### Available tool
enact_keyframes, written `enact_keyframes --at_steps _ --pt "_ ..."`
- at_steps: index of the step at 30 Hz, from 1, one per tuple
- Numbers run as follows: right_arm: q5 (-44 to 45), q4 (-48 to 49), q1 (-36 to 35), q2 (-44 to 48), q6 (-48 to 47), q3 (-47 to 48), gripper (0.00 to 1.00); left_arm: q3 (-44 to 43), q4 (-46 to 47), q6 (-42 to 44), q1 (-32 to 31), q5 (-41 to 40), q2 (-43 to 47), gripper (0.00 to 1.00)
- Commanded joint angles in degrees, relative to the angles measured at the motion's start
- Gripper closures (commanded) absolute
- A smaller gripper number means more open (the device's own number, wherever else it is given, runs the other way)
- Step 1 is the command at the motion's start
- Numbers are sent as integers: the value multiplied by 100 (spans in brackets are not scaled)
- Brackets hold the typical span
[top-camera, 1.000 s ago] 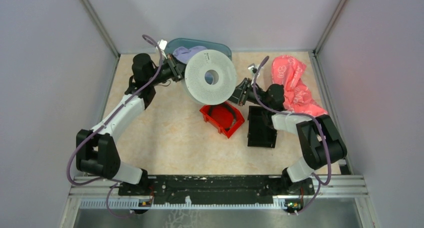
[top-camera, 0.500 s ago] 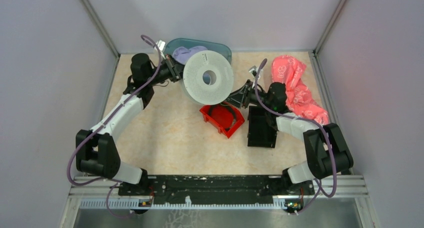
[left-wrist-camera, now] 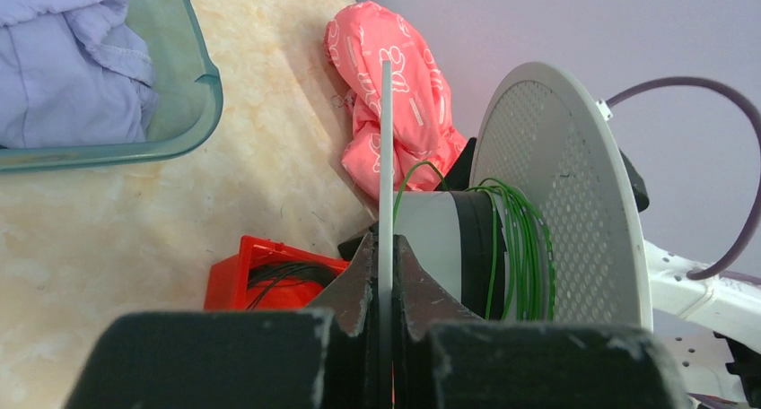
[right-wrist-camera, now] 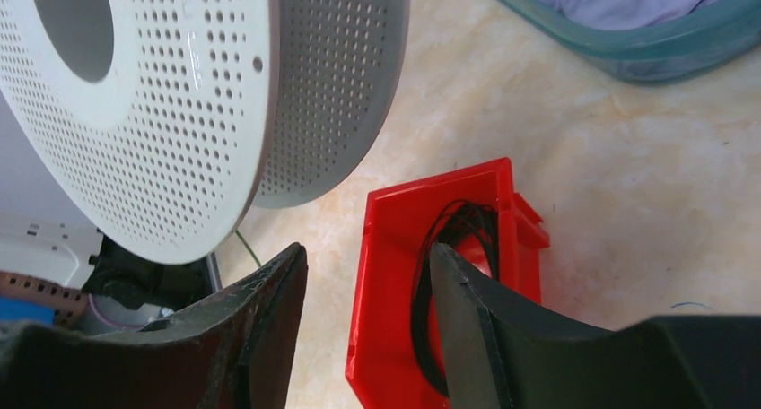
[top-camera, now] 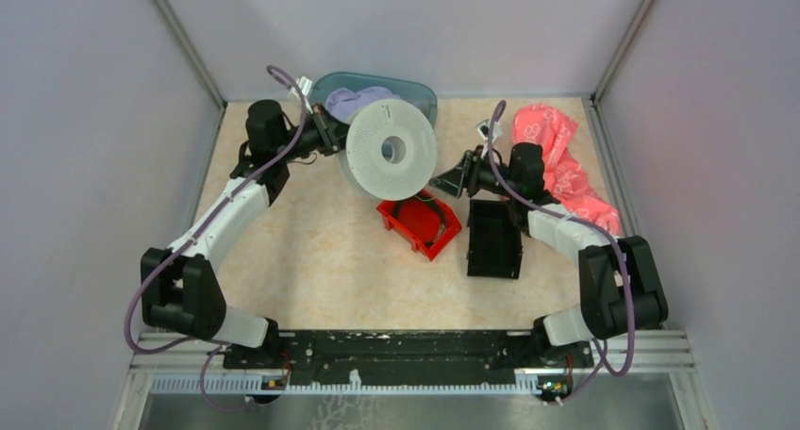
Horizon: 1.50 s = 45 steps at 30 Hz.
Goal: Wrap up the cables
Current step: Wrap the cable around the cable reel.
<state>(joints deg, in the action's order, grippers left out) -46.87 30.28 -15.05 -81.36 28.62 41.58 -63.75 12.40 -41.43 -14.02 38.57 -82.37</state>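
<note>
The left pincer [left-wrist-camera: 384, 270] was pressed together on the thin rim of the white spool [top-camera: 391, 149]. It bit one flange edge-on, so the drum seemed to hang clear of the table [top-camera: 321, 260], its perforated face tipped up and toward the other arm. Held by the rim like that, I'd judge, the hub stayed open for wire to be laid onto it.

The cables [left-wrist-camera: 519, 248] were there on the hub, fine green turns wound between the two flanges, with one loop arching loose toward the gripped flange. I could make out no yellow or orange threads. A loose green strand [right-wrist-camera: 244, 246] showed just below the spool's rim.

The right pincer [right-wrist-camera: 368, 292] stood spread with nothing between its fingers [right-wrist-camera: 269, 319]. It hovered near the spool's lower edge and over the red bin [top-camera: 420, 224], which held a coil of black cord.

Room was tight on that side. The red bin lay right under the spool, the black bin [top-camera: 493, 239] just beside it, the pink cloth [top-camera: 561, 157] behind the right arm and the teal basin [top-camera: 415, 86] close behind the drum. The open stretch of table lay nearer the bases, to the left.
</note>
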Motion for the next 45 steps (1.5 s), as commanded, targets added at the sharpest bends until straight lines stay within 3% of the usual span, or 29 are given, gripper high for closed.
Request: enact_keyframes --at_steps 1,13,21,30,38,45 --pt "276 -284 134 293 93 447 45 -224 177 186 22 -24 269 100" --pt "862 -1145 338 252 168 1129 40 -185 102 606 13 16 333 100" --pt "315 -1173 398 176 418 1485 37 -313 -255 1162 -56 -191 344 100" --pt "823 -1619 477 330 -279 1631 37 -305 -175 1243 -92 -88 414 100" --pt "-345 -945 715 676 -585 1127 42 -338 -142 1113 -83 -69 473 100" --pt "-780 -765 719 773 -858 638 45 -375 -95 929 -83 34 449 100"
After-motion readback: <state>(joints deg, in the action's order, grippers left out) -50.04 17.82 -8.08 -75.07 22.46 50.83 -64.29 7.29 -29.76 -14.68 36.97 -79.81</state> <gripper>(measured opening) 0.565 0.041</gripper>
